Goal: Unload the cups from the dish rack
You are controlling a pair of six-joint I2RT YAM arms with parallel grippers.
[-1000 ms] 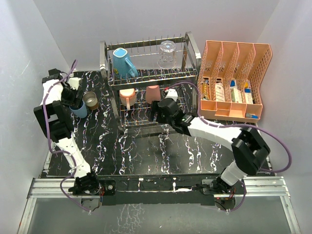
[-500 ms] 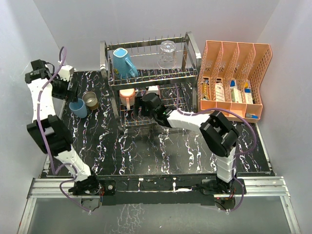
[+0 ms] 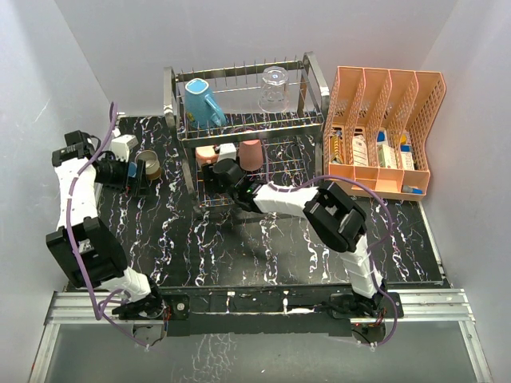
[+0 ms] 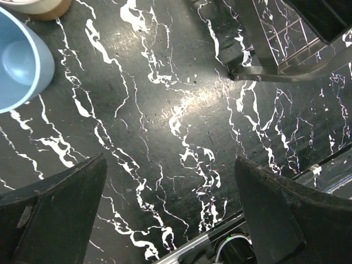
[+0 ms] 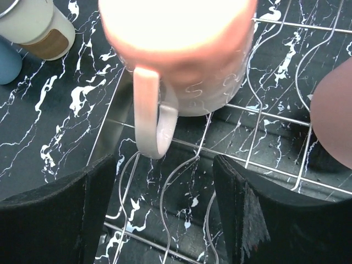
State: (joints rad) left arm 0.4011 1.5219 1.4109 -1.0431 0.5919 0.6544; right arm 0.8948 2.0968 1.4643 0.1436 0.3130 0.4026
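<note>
The dish rack stands at the back centre. Its top tier holds a teal handled mug and a clear glass tumbler. On the lower tier sit a pale pink handled mug and a salmon-red tumbler. My right gripper is open just short of the pink mug's handle, with only rack wires between its fingers. Left of the rack, a light blue tumbler and a tan cup stand on the table. My left gripper hangs wide open beside them, holding nothing.
An orange perforated file organiser with papers stands right of the rack. The rack's steel foot lies just ahead and to the right of my left gripper. White walls close in the black marbled table on three sides.
My left gripper opened off the light blue tumbler, swung away and came back over it. My right gripper slid left along the lower tier from the salmon tumbler to the pink mug.
</note>
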